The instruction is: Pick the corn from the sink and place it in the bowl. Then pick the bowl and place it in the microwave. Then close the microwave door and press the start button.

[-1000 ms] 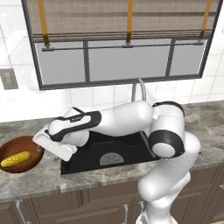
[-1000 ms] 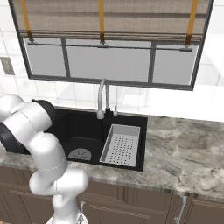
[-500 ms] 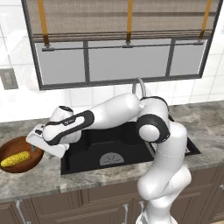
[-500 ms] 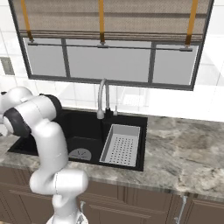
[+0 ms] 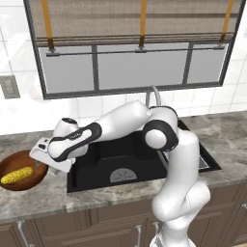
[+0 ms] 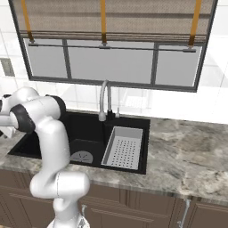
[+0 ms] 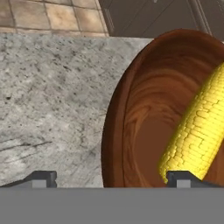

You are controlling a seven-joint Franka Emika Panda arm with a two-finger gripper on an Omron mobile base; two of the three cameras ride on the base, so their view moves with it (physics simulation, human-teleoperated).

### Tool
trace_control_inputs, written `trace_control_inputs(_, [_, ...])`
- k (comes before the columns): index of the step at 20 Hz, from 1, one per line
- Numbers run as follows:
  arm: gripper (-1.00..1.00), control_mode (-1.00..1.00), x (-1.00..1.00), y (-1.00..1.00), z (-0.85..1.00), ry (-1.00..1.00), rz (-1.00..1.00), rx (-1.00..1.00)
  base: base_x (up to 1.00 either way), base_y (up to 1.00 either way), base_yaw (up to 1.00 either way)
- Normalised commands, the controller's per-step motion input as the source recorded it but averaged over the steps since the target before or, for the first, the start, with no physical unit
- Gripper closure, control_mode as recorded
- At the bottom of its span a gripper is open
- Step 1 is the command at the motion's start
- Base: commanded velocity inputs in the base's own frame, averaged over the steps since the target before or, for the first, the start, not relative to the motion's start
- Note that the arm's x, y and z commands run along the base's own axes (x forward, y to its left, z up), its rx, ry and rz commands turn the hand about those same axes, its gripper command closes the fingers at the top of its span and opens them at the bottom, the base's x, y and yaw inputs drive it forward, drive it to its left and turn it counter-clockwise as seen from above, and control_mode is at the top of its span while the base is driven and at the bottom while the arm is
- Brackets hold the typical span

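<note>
**Hand view: corn sits in the bowl, claw spread wide above it**

Hand view puts you very close to the bowl [image 7: 131, 127]. You see its shiny brown inside and the corn [image 7: 197, 127] lying in it, leaning up one side. You also see grey stone counter [image 7: 48, 96] beside the bowl, and floor tiles and dark cupboard doors at the top. The gripper [image 7: 111, 177] has its two dark tips far apart. One tip is over the counter and the other is over the end of the corn. The claw is wide and holds nothing.

Left base view gives you the whole picture. The bowl [image 5: 19, 166] sits on the counter [image 5: 43, 193], left of the sink [image 5: 120, 159], with the corn [image 5: 17, 175] lying flat inside it. The white hand [image 5: 48, 157] hangs just beside the bowl's right edge. You also see the tap [image 5: 153, 96] behind the arm, the window [image 5: 135, 67] and a wall switch [image 5: 9, 87].

Right base view looks from the other side. It shows you the grey strainer tray [image 6: 124, 147] in the right part of the sink [image 6: 89, 133], the round drain [image 6: 81, 156], and a long stretch of counter [image 6: 191, 156] to the right. The arm bends away to the left edge.

You can read no words or labels anywhere.

Since a second ago, the elbow has lifted and swung back over the sink. The hand has slid a little toward the bowl. The corn and bowl have not moved.
</note>
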Motion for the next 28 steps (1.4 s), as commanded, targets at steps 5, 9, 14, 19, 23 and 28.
trace_control_inputs(5, [1.00, -1.00, -0.12, 0.00, -0.22, -0.03, 0.00, 0.00, 0.00, 0.00, 0.00])
trace_control_inputs(9, [1.00, -1.00, -0.04, -0.05, -0.01, 0.00, 0.00, 0.03, 0.00, 0.00, 0.00])
trace_control_inputs(14, [1.00, -1.00, -0.46, -0.57, 0.52, -0.06, -0.03, 0.04, 0.00, 0.00, 0.00])
trace_control_inputs(19, [1.00, -1.00, -0.39, -0.85, 1.00, -0.08, -0.05, 0.01, 0.00, 0.00, 0.00])
trace_control_inputs(23, [1.00, -1.00, -0.34, -0.80, 1.00, -0.01, -0.05, -0.02, 0.00, 0.00, 0.00])
trace_control_inputs(28, [1.00, -1.00, -0.39, -0.79, 1.00, 0.01, -0.04, -0.04, 0.00, 0.00, 0.00])
